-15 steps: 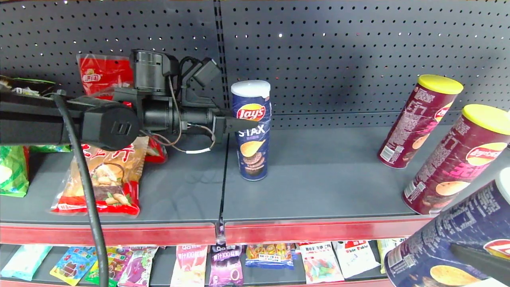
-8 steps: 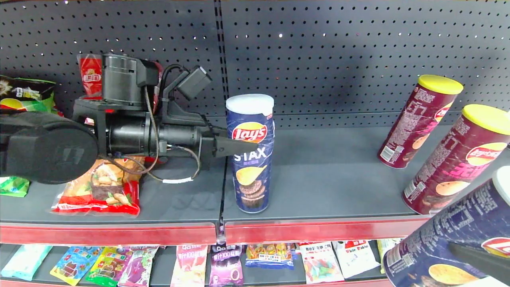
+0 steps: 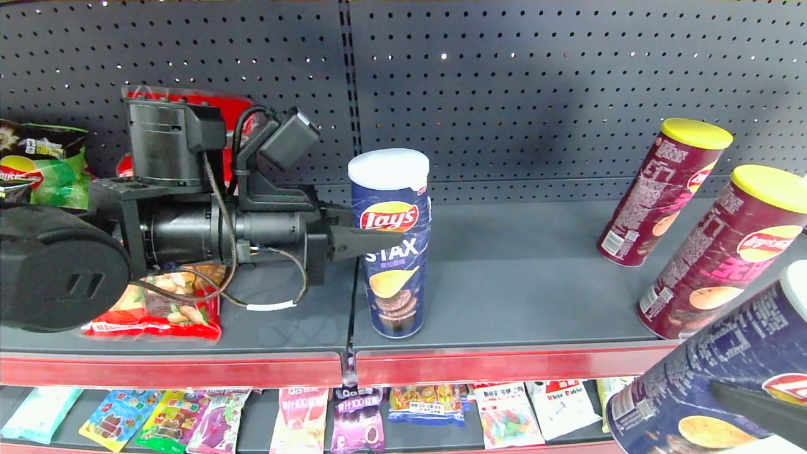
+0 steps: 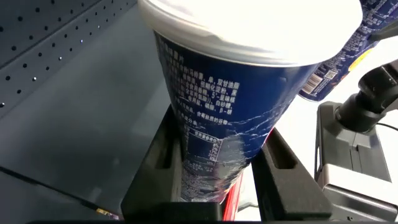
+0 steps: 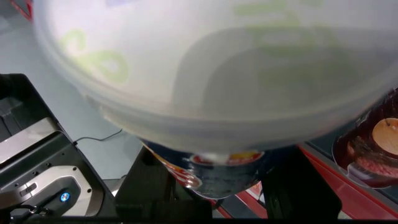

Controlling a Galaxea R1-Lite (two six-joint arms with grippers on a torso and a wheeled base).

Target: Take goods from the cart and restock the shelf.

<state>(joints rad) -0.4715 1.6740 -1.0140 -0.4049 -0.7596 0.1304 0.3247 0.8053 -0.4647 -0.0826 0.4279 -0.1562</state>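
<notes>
Your left gripper (image 3: 384,243) clenched on upright blue can (image 3: 391,189), shelf (image 3: 504,284) 6 o'clock edge; right gripper (image 5: 217,193), 4 o'clock, seemingly grasping second can (image 3: 712,372).

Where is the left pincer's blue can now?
Head view: blue can upright near the shelf's front edge, centre, clamped by the left pincer, right of the peanut bag.

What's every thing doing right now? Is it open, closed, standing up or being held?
Blue can: upright, lid on, gripped.
Second blue can: tilted, lid on, gripped.
Red cans: on shelf, lids on.
Peanut bag: lying on shelf.
Left gripper: shut on blue can.
Right gripper: shut on second blue can.
</notes>
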